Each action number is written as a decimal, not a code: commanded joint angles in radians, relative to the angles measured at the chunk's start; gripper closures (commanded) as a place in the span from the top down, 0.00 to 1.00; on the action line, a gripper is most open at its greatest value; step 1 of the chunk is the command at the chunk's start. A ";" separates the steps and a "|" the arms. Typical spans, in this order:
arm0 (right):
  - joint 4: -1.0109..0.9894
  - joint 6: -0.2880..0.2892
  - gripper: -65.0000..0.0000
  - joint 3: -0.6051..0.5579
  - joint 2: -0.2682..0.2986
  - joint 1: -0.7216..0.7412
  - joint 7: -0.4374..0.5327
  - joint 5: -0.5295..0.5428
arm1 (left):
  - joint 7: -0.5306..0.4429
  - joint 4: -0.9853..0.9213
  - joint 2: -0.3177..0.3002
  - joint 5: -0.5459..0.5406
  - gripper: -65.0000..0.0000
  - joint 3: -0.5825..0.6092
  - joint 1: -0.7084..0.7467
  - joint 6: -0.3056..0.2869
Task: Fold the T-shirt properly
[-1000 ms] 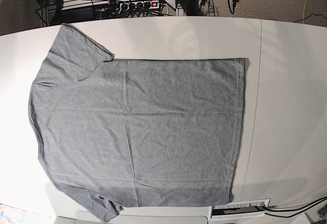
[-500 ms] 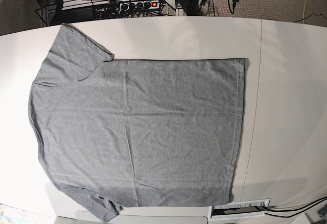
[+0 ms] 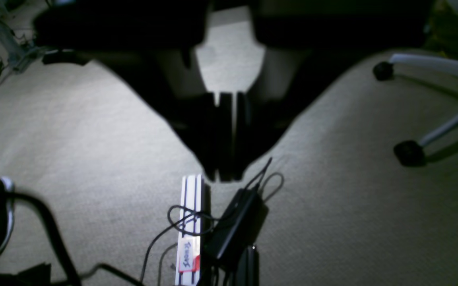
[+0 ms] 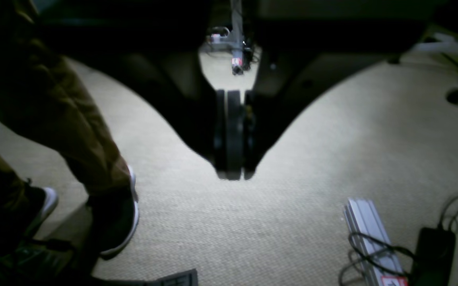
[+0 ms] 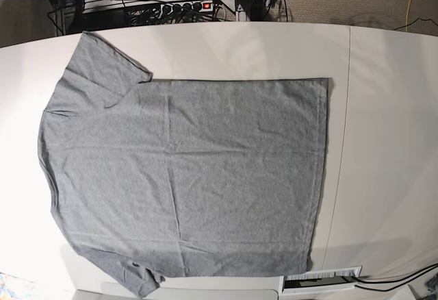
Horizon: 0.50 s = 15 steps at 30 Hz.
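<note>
The heather-grey T-shirt (image 5: 185, 173) lies spread flat on the white table (image 5: 390, 142) in the base view, collar side to the left, hem to the right, one sleeve (image 5: 109, 67) at the upper left. Both arms show only a little at the top edge of the base view. My left gripper (image 3: 226, 174) is shut and empty, hanging over beige carpet in the left wrist view. In the right wrist view my right gripper (image 4: 233, 174) is likewise shut on nothing above the carpet. The shirt does not appear in either wrist view.
A power strip and cables (image 5: 185, 7) sit behind the table. A slotted strip (image 5: 321, 279) lies at the near edge. On the floor are an aluminium rail (image 3: 191, 222), a black adapter (image 3: 235, 226), chair legs (image 3: 431, 131) and a person's legs (image 4: 74, 131).
The white arm parts at the top edge of the base view have moved up almost out of sight. The T-shirt has not moved.
</note>
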 commanded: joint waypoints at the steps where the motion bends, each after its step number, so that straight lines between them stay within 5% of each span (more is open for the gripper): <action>1: 0.035 0.003 0.00 0.002 0.032 -0.035 -0.013 0.006 | -0.005 0.026 -0.018 0.000 0.00 -0.001 0.040 -0.006; 6: 0.273 0.005 0.00 0.003 0.135 -0.190 -0.043 0.006 | -0.005 0.199 -0.074 0.002 0.00 -0.002 0.172 0.002; 11: 0.575 0.004 0.00 0.026 0.240 -0.386 -0.042 0.005 | -0.005 0.430 -0.122 0.104 0.00 -0.032 0.329 0.072; 15: 0.804 0.004 0.00 0.122 0.277 -0.532 -0.045 0.002 | -0.005 0.611 -0.138 0.124 0.00 -0.101 0.450 0.071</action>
